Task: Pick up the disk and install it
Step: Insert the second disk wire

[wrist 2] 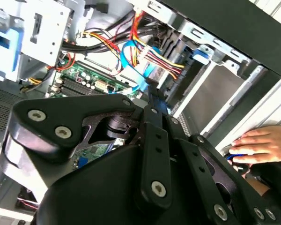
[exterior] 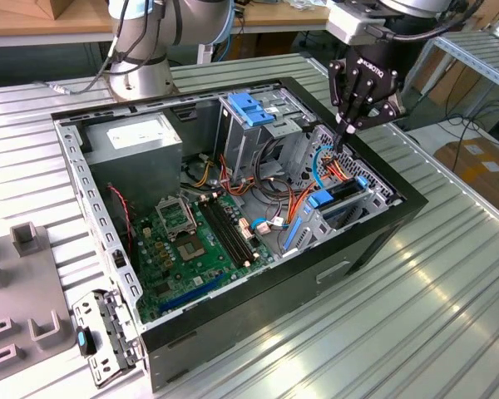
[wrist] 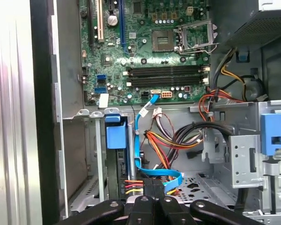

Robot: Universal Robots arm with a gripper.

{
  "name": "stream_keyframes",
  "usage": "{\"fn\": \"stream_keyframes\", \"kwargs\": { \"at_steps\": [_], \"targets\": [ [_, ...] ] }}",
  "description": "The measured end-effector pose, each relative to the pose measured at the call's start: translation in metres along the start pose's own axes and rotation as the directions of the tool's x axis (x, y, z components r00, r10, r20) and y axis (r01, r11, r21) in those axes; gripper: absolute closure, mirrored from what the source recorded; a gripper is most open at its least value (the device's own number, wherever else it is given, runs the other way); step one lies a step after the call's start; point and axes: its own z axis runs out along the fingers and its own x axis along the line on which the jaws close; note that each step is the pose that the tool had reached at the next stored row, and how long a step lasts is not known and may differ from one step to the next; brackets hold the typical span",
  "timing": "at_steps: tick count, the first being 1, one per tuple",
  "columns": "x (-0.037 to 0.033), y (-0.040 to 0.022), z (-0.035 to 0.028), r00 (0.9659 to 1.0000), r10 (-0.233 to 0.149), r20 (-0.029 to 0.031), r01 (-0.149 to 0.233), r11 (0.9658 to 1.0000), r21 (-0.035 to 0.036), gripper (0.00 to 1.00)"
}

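— Where is the disk?

— Already inside the computer case point(exterior: 374, 241). The disk point(exterior: 346, 199) stands on edge in the drive bay by the case's wall on the exterior view's right, its blue side rails showing at either end.

— And the gripper?

— The gripper point(exterior: 341, 140) hangs just above that same wall, over the bundle of red, yellow and orange wires. Its fingers are pressed together and nothing shows between them. It is apart from the disk.

— What is closest to the tips?

— In the first wrist view, the flat blue data cable point(wrist: 140, 140) loops right in front of the gripper point(wrist: 152, 185), with the motherboard point(wrist: 150, 56) beyond it.

— Anything else?

— A silver drive cage with a blue cap point(exterior: 254, 112) stands mid-case, and the power supply point(exterior: 137, 137) fills the far corner. In the second wrist view a person's hand point(wrist 2: 255, 145) rests on the ribbed metal table point(exterior: 449, 291) outside the case, past the gripper point(wrist 2: 150, 91).
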Motion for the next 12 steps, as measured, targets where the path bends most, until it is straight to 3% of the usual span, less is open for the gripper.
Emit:
{"fn": "stream_keyframes", "kwargs": {
  "at_steps": [1,3,12],
  "targets": [
    [-0.0023,-0.0001,0.0000,0.9999,0.000,-0.0122,0.000,1.0000,-0.0005,0.89],
    [-0.0025,-0.0001,0.0000,0.9998,0.000,-0.0201,0.000,1.0000,-0.0003,0.89],
    [-0.0026,-0.0002,-0.0001,0.9998,0.000,-0.0205,0.000,1.0000,-0.0002,0.89]
  ]
}}
